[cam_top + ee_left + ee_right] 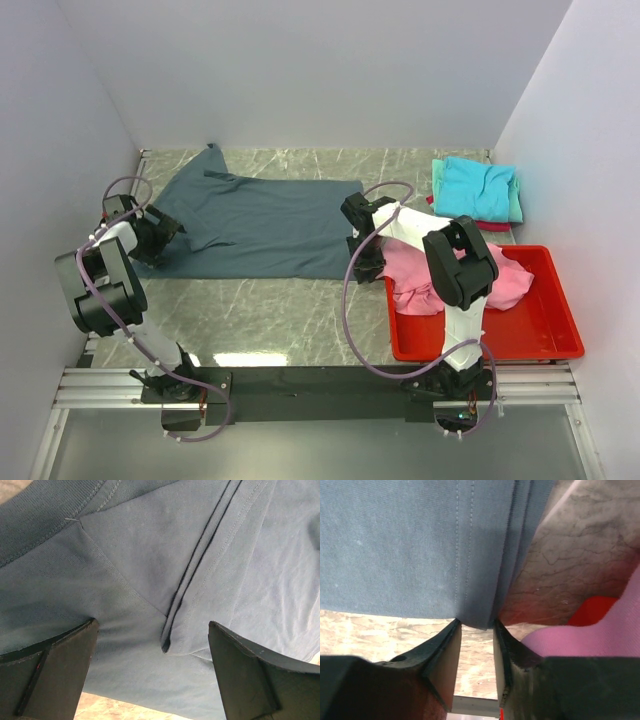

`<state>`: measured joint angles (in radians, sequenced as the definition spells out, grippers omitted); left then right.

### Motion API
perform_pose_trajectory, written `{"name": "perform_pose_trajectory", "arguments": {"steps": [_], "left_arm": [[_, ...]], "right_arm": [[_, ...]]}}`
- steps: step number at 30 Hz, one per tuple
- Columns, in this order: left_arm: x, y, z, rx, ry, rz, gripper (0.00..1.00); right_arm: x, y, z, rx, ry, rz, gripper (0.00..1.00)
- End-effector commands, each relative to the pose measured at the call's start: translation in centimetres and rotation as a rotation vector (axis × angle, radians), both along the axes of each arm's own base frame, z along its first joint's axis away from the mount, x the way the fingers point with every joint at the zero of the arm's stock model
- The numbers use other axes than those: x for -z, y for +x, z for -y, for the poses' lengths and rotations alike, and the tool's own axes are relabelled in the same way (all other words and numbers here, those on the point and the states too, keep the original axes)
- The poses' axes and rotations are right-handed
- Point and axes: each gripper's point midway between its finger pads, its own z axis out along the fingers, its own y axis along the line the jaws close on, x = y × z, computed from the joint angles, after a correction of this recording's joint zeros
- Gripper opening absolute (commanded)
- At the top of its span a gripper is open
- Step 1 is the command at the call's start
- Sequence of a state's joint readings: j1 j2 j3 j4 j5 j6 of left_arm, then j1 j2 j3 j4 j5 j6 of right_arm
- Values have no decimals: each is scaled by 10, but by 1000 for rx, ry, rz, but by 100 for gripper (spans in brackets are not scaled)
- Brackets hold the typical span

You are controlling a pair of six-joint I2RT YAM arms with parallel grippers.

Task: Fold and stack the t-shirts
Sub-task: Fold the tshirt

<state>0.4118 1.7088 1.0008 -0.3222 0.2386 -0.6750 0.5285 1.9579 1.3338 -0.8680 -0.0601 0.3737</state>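
A dark slate blue-grey t-shirt (260, 225) (140, 555) (420, 545) lies spread across the back of the table, partly folded. My left gripper (165, 235) (152, 625) is open wide, low over its left end, with a folded seam between the fingers. At the shirt's near right corner my right gripper (365, 262) (476, 625) is open a little. The corner sits just at its tips and bare table shows in the gap. A pink t-shirt (500, 280) (590, 640) is heaped in the bin. Folded turquoise (480, 188), mint (515, 205) and red (495, 227) t-shirts are stacked at the back right.
A red plastic bin (560, 340) (592, 611) stands at the front right, beside my right arm. White walls close in the table on the left, back and right. A metal rail runs along the near edge.
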Motion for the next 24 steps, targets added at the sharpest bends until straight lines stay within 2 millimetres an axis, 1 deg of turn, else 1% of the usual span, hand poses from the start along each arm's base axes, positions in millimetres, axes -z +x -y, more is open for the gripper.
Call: {"name": "perform_pose_trajectory", "arguments": {"steps": [1, 3, 4, 6, 7, 10, 11, 13, 16, 18, 21, 24], "left_arm": [[28, -17, -3, -11, 15, -85, 99], [33, -23, -4, -14, 20, -105, 99], [35, -25, -7, -23, 26, -114, 99], [40, -30, -11, -37, 26, -129, 99], [45, -34, -13, -41, 27, -142, 99], [50, -41, -20, -55, 24, -155, 99], [51, -43, -22, -61, 21, -157, 99], [50, -44, -28, -70, 26, -159, 99], [46, -40, -38, -73, 49, -157, 99], [43, -38, -40, -69, 59, -150, 99], [42, -36, -41, -63, 66, -143, 99], [38, -34, -41, -62, 64, -132, 99]], "right_arm": [[2, 4, 9, 11, -41, 38, 37], [3, 7, 13, 6, -67, 44, 33], [3, 8, 14, 3, -73, 44, 27], [1, 10, 15, -2, -85, 45, 19], [-1, 12, 17, -3, -95, 52, 12], [-8, 16, 23, -21, -126, 71, 1], [-12, 19, 23, -24, -132, 83, 0], [-17, 20, 30, -36, -168, 90, 0], [-25, 22, 39, -63, -213, 102, 0], [-29, 21, 42, -74, -225, 100, 0], [-28, 17, 40, -89, -209, 75, 0], [-27, 13, 34, -92, -176, 53, 16]]}}
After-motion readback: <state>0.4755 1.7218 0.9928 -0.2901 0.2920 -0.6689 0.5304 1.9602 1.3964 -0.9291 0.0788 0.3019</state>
